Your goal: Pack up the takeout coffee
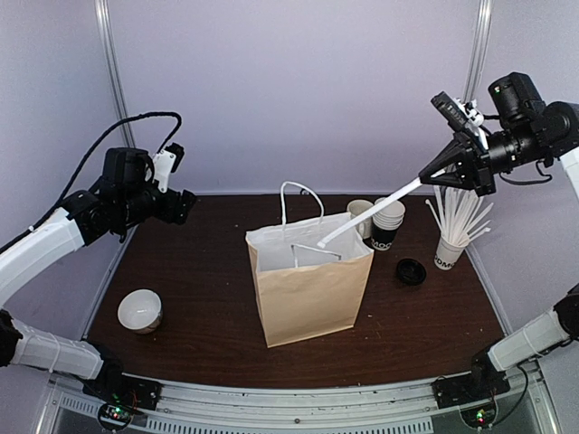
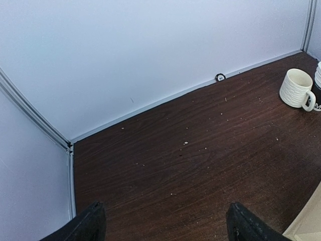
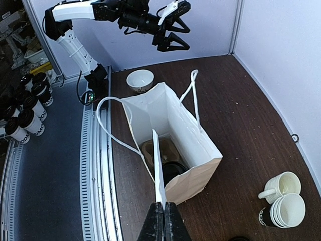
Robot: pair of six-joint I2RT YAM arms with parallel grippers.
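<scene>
Right wrist view looks down into the tall brown paper bag with white cord handles (image 3: 198, 150), which stands open at the middle of the dark wooden tabletop (image 1: 199, 271). The takeout coffee (image 3: 173, 169) sits at the bottom of the bag, only its black plastic lid showing, beside a brownish item too dim to identify. The right gripper (image 3: 164, 206) is clenched on a long thin white stick (image 3: 158, 170), whose far end reaches over the bag's mouth. The left gripper (image 1: 181, 206) hangs released, jaws spread wide, above the tabletop's left edge and well apart from the bag. A stack of white paper cups with a black lower band (image 1: 387, 226) and a white ribbed ceramic mug (image 1: 359, 212) stand touching behind the bag, toward the far edge. A loose black round lid (image 1: 411, 271) lies near the right edge, beside a paper cup of white sticks (image 1: 448, 253). A white bowl (image 1: 140, 311) rests near the near-left corner.
</scene>
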